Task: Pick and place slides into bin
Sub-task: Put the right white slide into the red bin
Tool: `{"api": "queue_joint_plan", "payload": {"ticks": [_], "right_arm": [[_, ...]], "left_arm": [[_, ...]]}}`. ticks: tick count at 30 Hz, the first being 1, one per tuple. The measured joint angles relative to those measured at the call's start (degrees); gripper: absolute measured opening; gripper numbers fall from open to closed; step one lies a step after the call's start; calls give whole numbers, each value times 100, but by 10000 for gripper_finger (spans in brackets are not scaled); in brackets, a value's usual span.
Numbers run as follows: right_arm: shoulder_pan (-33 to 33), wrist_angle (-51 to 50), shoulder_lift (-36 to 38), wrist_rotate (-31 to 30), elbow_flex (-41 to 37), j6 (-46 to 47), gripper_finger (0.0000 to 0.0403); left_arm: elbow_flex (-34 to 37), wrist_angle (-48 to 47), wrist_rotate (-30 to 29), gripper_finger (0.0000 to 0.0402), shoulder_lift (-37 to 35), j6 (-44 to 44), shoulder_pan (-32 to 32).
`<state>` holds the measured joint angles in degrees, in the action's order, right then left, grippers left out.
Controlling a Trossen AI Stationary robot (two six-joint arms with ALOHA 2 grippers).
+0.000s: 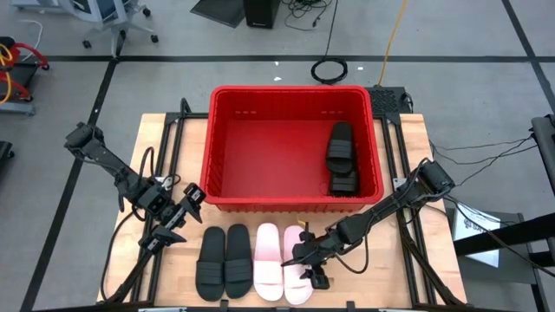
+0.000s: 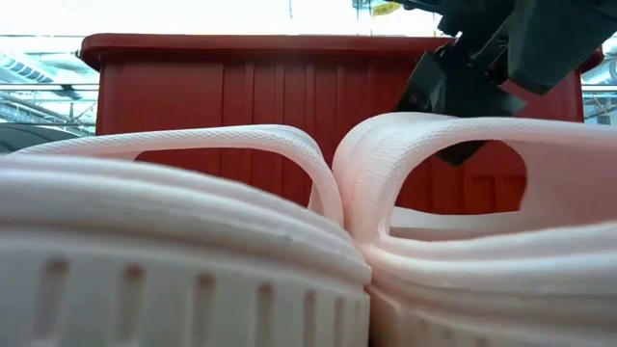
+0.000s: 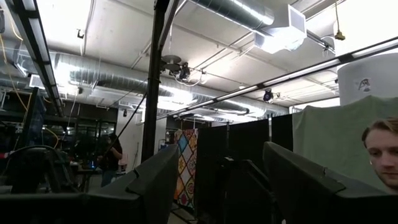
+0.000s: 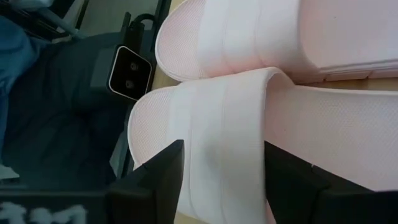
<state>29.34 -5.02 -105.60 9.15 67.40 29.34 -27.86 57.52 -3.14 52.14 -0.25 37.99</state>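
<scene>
Two pale pink slides (image 1: 267, 260) (image 1: 297, 276) and two black slides (image 1: 224, 260) lie side by side, soles down, at the table's near edge. Two more black slides (image 1: 341, 156) lie inside the red bin (image 1: 227, 130), by its right wall. My right gripper (image 1: 305, 260) is open over the right pink slide, a finger on either side of its ribbed strap (image 4: 217, 124); in the low view (image 2: 463, 92) it stands over that strap. My left gripper (image 1: 178, 224) is open and empty, left of the black slides, pointing up into the room (image 3: 217, 186). My right gripper comes slanting down from the table's right side, its open fingers (image 4: 163, 171) lying across the right pink slide's strap (image 4: 217, 162), one on each edge. I cannot tell whether they touch it. The slide lies flat on the table.
The bin stands at the table's far middle, with free floor in its left part. Black frame bars run along the wooden tabletop (image 1: 156, 147) left and right of the bin. Cables run along both arms. People show in the room beyond (image 3: 379, 149).
</scene>
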Motion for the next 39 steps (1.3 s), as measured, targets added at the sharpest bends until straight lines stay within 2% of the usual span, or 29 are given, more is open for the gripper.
{"api": "queue_joint_plan", "payload": {"ticks": [5,18,29,39], "right_arm": [[0,-2,0,9,-2,-3,151],[-39,0,0,321,-7,-293,10],[-50,4,2,319,-7,-1298,5],[-78,46,2,317,-11,-1207,4]], "left_arm": [[0,2,0,241,0,-2,-4],[-2,2,0,241,0,-2,-4],[-4,2,0,241,0,-10,-4],[-4,2,0,241,0,-28,-4]]}}
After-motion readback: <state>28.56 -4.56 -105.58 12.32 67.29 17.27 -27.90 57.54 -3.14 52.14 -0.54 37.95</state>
